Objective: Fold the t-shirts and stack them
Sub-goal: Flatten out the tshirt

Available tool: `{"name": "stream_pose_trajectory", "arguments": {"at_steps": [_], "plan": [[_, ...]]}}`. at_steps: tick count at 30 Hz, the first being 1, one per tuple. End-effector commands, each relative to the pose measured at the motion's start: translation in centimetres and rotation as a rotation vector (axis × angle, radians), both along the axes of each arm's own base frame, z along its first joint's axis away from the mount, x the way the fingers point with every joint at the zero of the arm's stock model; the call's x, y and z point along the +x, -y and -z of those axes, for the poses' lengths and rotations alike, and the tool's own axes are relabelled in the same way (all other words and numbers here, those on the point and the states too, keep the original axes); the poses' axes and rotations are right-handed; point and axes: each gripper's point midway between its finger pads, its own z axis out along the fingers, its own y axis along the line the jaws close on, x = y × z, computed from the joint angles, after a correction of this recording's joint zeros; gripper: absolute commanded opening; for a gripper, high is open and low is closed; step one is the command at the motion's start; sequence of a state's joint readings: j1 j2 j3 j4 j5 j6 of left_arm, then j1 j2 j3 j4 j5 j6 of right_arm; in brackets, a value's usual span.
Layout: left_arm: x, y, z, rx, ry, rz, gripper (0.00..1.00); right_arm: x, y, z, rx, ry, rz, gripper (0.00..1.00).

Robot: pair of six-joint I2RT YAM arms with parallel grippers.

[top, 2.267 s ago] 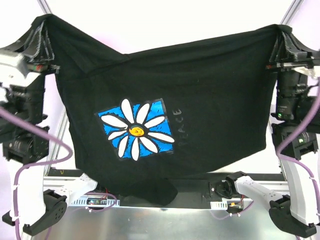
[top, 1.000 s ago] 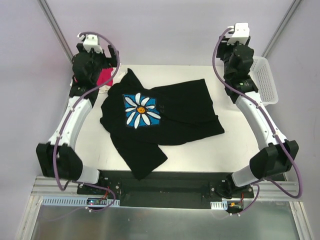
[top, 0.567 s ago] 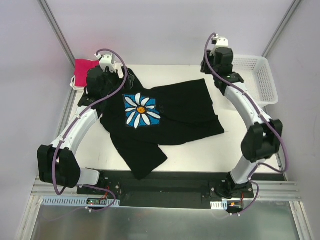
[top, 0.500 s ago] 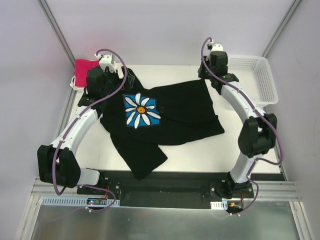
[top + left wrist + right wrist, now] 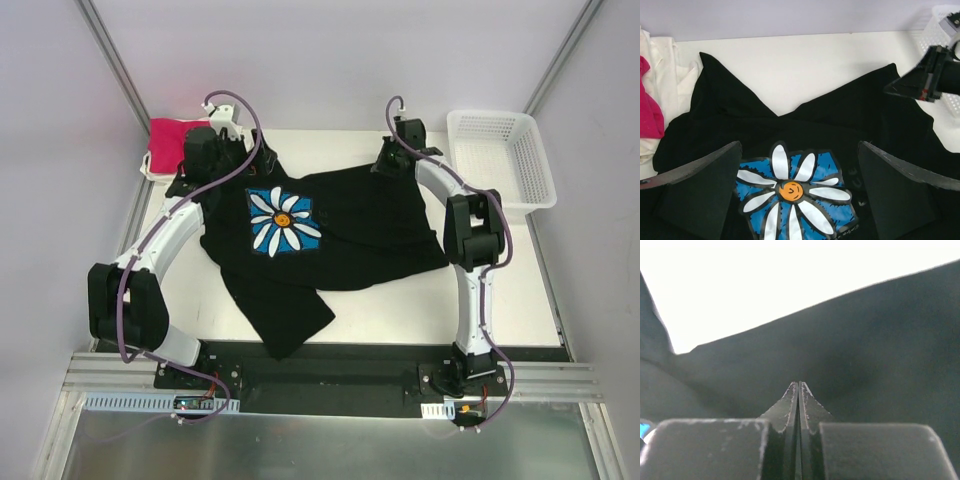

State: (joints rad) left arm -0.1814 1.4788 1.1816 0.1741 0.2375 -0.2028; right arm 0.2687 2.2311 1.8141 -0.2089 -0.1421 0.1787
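The left gripper [image 5: 797, 150] has its fingers [image 5: 705, 185] spread wide and holds nothing. The black t-shirt [image 5: 805, 125] is spread on the table [image 5: 805, 65] well below them, its blue daisy print [image 5: 795, 192] framed between the two tips. Out past the left finger, a pink t-shirt [image 5: 650, 107] lies against cream t-shirts [image 5: 670, 70] at the table's edge. Farther across, the right gripper [image 5: 798, 386] has its fingers [image 5: 790, 405] pressed flat together with no cloth showing between them, its tips low over the black shirt's far hem, and the white basket [image 5: 497, 150] is well off to its right.
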Motion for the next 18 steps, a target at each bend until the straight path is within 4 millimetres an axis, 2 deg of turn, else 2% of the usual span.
{"name": "stream_pose_trajectory", "arguments": {"at_steps": [1, 6, 9, 11, 12, 18], "plan": [[0.4, 0.7, -3.8, -0.045, 0.078, 0.032, 0.99, 3.7, 0.1, -2.5, 0.153, 0.032, 0.039, 0.01], [0.6, 0.7, -4.5, -0.045, 0.090, 0.035, 0.99, 4.7, 1.3, -0.9, 0.232, -0.006, 0.069, 0.01], [0.8, 0.8, -5.1, -0.048, 0.100, 0.034, 0.99, 3.4, 1.6, 0.9, 0.282, -0.060, 0.087, 0.01], [0.9, 0.9, -5.2, -0.052, 0.101, 0.040, 0.99, 2.8, 1.8, 0.6, 0.305, -0.053, 0.095, 0.01], [1.1, 1.0, -5.0, -0.051, 0.097, 0.042, 0.99, 2.0, 1.9, 1.9, 0.302, -0.071, 0.100, 0.01], [1.7, 1.4, -4.7, -0.061, 0.084, 0.056, 0.99, 0.6, 1.5, 2.5, 0.354, -0.116, 0.105, 0.01]]}}
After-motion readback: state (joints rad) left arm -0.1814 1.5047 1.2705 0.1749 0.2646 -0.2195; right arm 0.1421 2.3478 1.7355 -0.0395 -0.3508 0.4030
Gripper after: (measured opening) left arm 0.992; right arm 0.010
